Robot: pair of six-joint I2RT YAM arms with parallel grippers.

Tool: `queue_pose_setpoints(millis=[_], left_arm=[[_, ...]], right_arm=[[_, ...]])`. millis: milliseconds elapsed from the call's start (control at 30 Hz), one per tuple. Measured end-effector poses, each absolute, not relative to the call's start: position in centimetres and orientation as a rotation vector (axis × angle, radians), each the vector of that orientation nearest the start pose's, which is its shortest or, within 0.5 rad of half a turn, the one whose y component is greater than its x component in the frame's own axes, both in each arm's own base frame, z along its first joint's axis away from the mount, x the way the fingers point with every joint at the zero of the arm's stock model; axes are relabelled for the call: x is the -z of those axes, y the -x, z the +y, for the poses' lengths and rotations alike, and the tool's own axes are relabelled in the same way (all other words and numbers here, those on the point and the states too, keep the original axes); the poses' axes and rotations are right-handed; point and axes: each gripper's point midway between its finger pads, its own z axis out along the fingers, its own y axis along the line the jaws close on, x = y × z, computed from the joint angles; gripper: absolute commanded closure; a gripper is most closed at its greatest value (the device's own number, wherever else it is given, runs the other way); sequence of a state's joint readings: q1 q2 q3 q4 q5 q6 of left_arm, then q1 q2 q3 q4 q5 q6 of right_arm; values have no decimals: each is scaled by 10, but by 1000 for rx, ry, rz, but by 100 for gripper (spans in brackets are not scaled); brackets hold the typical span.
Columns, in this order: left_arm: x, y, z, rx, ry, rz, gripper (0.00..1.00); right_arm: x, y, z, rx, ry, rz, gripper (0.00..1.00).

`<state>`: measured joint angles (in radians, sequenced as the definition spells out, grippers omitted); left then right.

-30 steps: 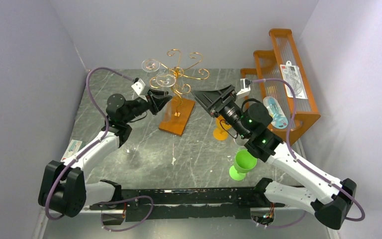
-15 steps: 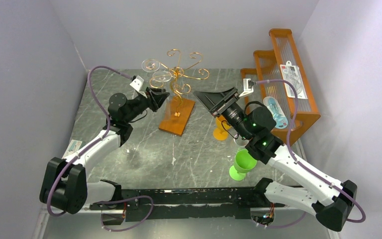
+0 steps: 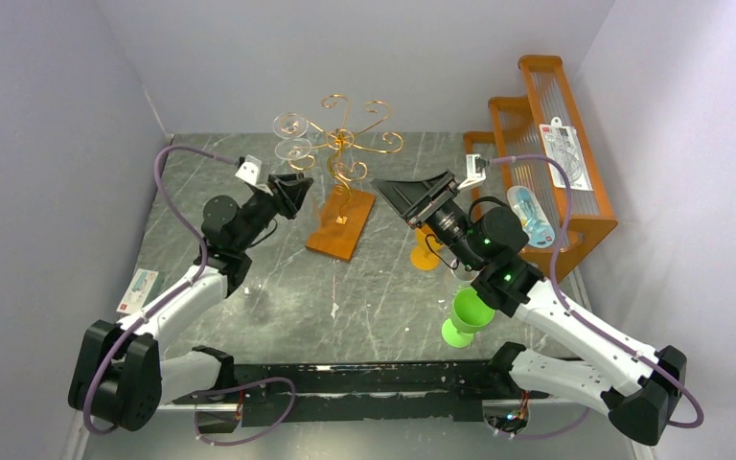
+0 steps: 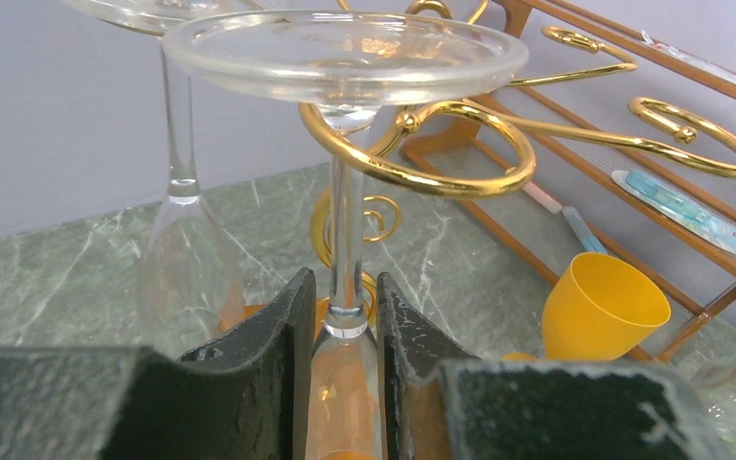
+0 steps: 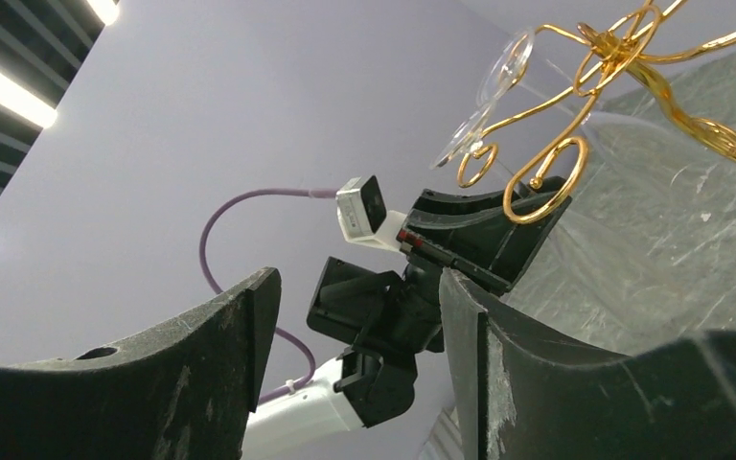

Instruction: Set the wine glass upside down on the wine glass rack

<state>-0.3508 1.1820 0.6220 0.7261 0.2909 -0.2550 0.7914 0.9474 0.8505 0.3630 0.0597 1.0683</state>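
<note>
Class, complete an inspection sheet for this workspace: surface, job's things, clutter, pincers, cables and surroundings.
Surface: grey marbled table.
Job's things: wine glass upside down, stem inside a curl of the wine glass rack; second glass hangs beside it.
Clutter: yellow cup, green cup, orange shelf holding packets.
Pincers: left pincer shut on the wine glass; right pincer open, empty.
Cables: purple cable looping along each arm.
Surroundings: plain lilac walls.
</note>
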Motion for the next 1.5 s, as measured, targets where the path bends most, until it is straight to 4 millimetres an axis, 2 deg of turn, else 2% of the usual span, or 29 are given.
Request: queue_pose_setpoints(millis=[300, 567, 767, 867, 1067, 1133, 1333, 1500], left_arm=[[-283, -344, -189, 698, -312, 1345, 95], [-283, -334, -199, 732, -398, 1308, 95], [-274, -332, -205, 738, -460, 1318, 94], [-274, -332, -206, 736, -472, 1313, 86], [-273, -332, -206, 727, -485, 1315, 54], [-271, -332, -206, 729, -486, 1330, 47], [-269, -334, -208, 741, -482, 1381, 36], [-274, -326, -202, 734, -462, 1404, 31]], right_arm=[[-407, -237, 277, -1518, -262, 1460, 36], [-405, -237, 277, -1518, -265, 1465, 36], [-405, -237, 278, -1518, -266, 1466, 36], [-405, -237, 278, -1519, -268, 1468, 36], [-400, -238, 279, -1514, -267, 1487, 36], [-396, -238, 279, -1507, -267, 1503, 36], [-386, -238, 279, -1482, -276, 1548, 36], [-373, -238, 275, -1419, -279, 1612, 35]])
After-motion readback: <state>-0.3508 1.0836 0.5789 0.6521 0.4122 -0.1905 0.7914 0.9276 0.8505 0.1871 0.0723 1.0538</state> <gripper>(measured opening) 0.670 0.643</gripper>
